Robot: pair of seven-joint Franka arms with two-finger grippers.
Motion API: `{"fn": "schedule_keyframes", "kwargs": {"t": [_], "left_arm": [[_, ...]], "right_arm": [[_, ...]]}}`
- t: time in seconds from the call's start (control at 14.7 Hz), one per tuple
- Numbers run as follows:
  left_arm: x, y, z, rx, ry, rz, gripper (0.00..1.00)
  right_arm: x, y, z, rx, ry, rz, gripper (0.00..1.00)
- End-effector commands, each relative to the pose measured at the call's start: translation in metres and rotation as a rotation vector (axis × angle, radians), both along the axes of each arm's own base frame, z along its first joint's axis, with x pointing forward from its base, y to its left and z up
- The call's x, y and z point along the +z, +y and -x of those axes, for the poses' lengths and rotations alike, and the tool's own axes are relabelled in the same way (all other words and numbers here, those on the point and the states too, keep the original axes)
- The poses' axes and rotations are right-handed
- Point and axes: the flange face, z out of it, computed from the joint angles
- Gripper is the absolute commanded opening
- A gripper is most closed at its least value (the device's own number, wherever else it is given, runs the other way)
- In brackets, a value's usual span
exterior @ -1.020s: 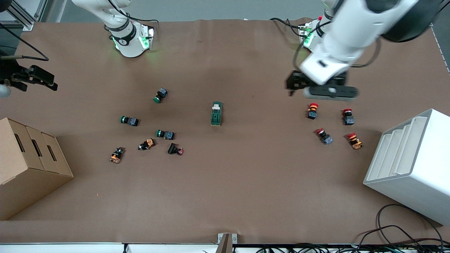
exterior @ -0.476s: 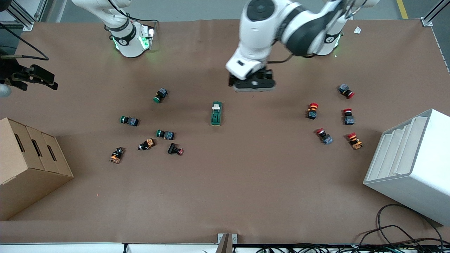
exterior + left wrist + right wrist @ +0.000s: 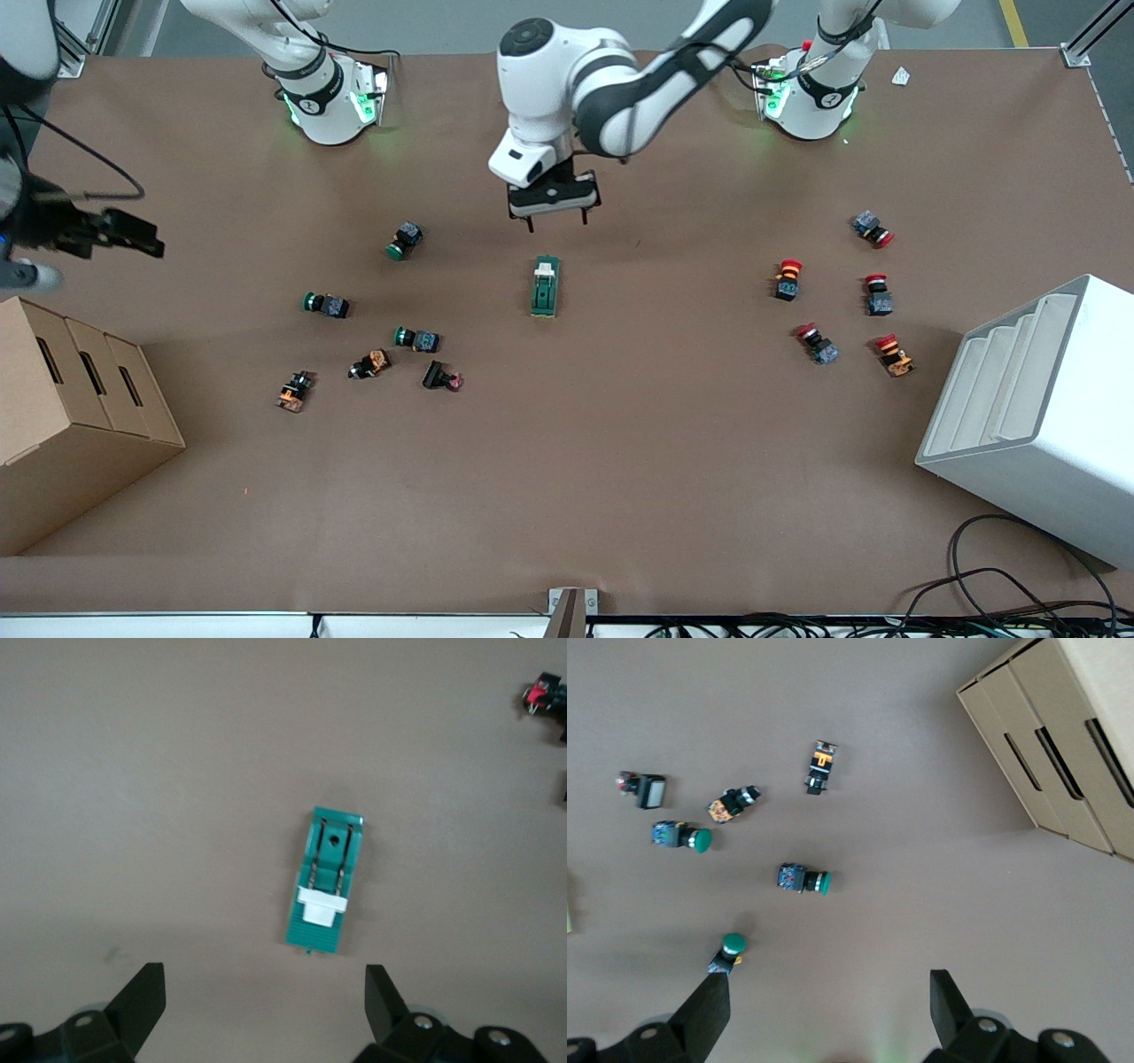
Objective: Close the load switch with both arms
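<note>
The load switch (image 3: 546, 287) is a dark-green block with a cream-white lever piece at one end, lying flat mid-table. It also shows in the left wrist view (image 3: 327, 891), lever piece toward the gripper. My left gripper (image 3: 556, 216) hangs open and empty over bare table just off the switch's lever end; in its wrist view the left gripper (image 3: 263, 979) has both fingers spread wide. My right gripper (image 3: 133, 236) is up in the air over the right arm's end of the table, open and empty, as the right wrist view (image 3: 829, 988) shows.
Several green-capped and orange push buttons (image 3: 415, 338) lie toward the right arm's end. Several red-capped buttons (image 3: 788, 277) lie toward the left arm's end. A cardboard box (image 3: 71, 416) and a white slotted rack (image 3: 1036, 416) stand at the table's two ends.
My left arm has swung from over the red-capped buttons across the table to the switch's lever end. My right gripper has shifted slightly. The switch has not moved.
</note>
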Motion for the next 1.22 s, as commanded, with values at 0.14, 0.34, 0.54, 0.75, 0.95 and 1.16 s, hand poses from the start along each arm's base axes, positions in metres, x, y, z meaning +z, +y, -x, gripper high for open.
{"fn": "schedule_keyframes", "kwargs": {"t": [0.14, 0.34, 0.54, 0.75, 0.95, 1.16], "left_arm": [[-0.063, -0.017, 0.047, -0.078, -0.2, -0.042, 0.99], [-0.108, -0.015, 0.063, -0.096, -0.338, -0.023, 0.99], [-0.131, -0.017, 0.084, -0.12, -0.427, 0.014, 0.99], [-0.15, -0.002, 0.089, -0.165, -0.536, 0.025, 0.99], [-0.17, 0.003, 0.087, -0.185, -0.633, 0.007, 0.99], [-0.189, 0.007, 0.087, -0.199, -0.707, 0.019, 0.98]], "right_arm": [[-0.038, 0.023, -0.024, -0.093, 0.046, 0.021, 1.0], [-0.066, 0.074, -0.019, -0.292, 0.092, -0.024, 1.0], [-0.116, 0.178, -0.002, -0.504, 0.085, -0.015, 1.0], [-0.176, 0.282, 0.022, -0.622, 0.098, -0.014, 1.0], [-0.23, 0.355, 0.036, -0.766, 0.132, -0.093, 1.0], [-0.275, 0.408, 0.06, -0.798, 0.116, -0.089, 1.0]]}}
